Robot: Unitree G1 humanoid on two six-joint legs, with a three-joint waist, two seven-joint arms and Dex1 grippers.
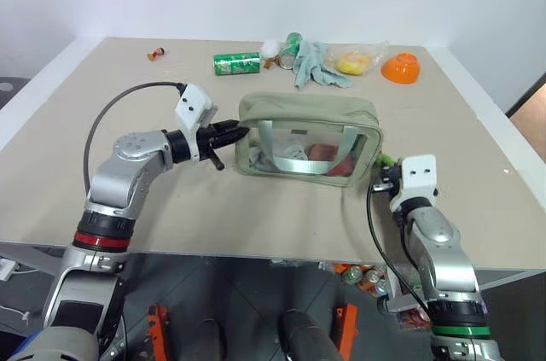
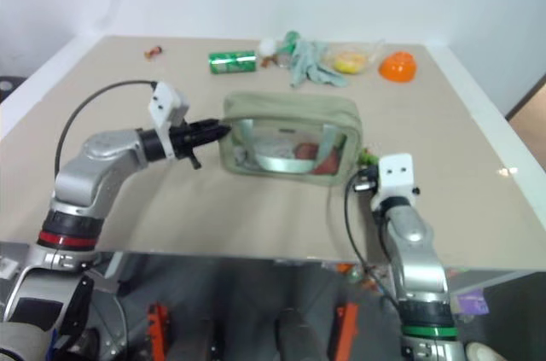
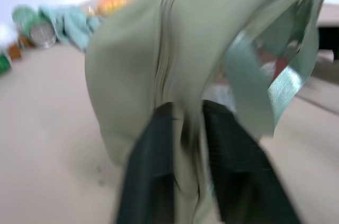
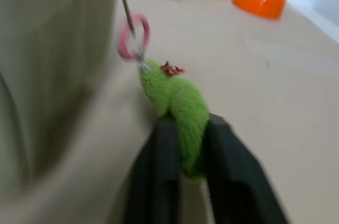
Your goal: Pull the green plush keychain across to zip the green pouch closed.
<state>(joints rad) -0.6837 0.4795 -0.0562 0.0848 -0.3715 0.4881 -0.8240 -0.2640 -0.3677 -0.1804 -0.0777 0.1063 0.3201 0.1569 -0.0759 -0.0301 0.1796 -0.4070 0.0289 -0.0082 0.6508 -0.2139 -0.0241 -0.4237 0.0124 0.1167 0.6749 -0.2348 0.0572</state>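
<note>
My left fingers [image 3: 185, 150] are pinched on a fold of fabric at the end of the green pouch [image 1: 307, 118], right by the zipper seam, bracing it on the counter [image 1: 256, 216]. Over at the pouch's other end, my right fingers [image 4: 183, 150] are clamped on the green plush keychain [image 4: 177, 102], which hangs off the zipper by a pink ring [image 4: 133, 36] and a thin metal link. The pouch sits mid-counter, and its top already looks drawn shut along most of its length, so I judge this is the tail end of the pull.

Now the risks. The plush is soft and squashy; if I tug hard it could slide out between my 2 right fingers, because I'm gripping its lower end rather than near the ring. The thin link looks like the weakest part, and a sideways yank could bend it or jam the slider. My left grip is only on a fold of cloth, so if that slips, the whole pouch will skid toward my right hand instead of zipping, maybe off the near edge of the counter
</note>
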